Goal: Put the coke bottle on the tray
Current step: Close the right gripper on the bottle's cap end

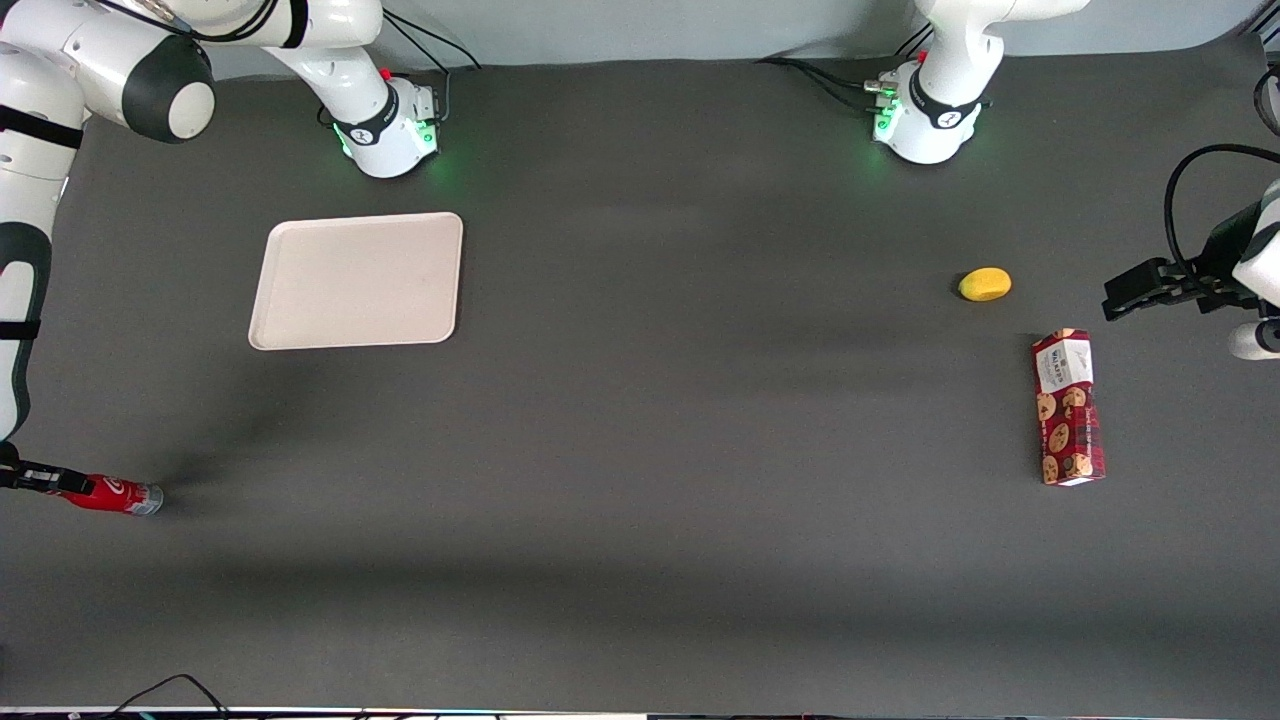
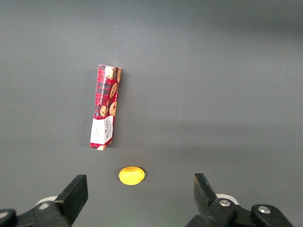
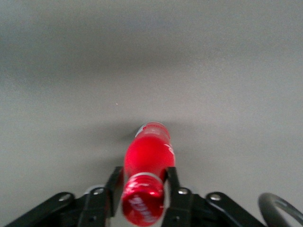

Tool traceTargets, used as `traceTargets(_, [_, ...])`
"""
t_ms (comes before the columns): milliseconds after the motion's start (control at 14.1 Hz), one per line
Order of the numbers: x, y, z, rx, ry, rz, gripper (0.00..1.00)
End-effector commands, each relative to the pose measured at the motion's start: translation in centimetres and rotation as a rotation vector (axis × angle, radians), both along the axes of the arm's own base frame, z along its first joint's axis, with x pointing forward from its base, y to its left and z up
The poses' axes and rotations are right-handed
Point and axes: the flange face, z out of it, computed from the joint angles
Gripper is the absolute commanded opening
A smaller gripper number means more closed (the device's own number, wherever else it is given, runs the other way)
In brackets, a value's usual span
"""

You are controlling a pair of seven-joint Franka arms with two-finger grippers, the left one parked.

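Coke bottle [image 1: 117, 494] is found standing upright right at the working arm's end of the table [image 1: 640, 480], toward the edge nearest the front camera. It's already between the gripper's fingers up at the cap end, with the silvery base pointing down at the table. In the wrist view the two fingers [image 3: 173, 182] are seen closing around the neck just below the red cap, so it's not clamped on the bottle yet.

Handling guess: small, rigid and probably light, but round and glossy, so some slip or swing is to be expected when it's held only by the neck. The narrow neck under the cap looks like the sensible place to be grabbed, since the cap's lip would stop it sliding out.

Next along, the tray [image 1: 357, 281] is sitting bare, farther from the front camera than the bottle and well apart from it.

Way over at the parked arm's end, a lemon [image 1: 985, 284] and a cookie box [image 1: 1068, 407] can be ignored.
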Motion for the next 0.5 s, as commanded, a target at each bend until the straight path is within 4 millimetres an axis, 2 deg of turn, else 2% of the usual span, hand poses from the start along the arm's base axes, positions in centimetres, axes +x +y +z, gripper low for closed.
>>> traceTargets(0, [0.3, 0.1, 0.4, -0.011, 0.014, 0.026, 0.04])
traceTargets(71, [0.2, 0.1, 0.4, -0.015, 0.018, 0.029, 0.0])
traceTargets(213, [0.2, 0.0, 0.5, -0.022, 0.02, 0.032, 0.0])
traceTargets(355, [0.3, 0.6, 1.9, -0.011, 0.017, 0.027, 0.0])
traceTargets(426, [-0.1, 0.9, 3.2, 0.017, 0.038, 0.021, 0.0])
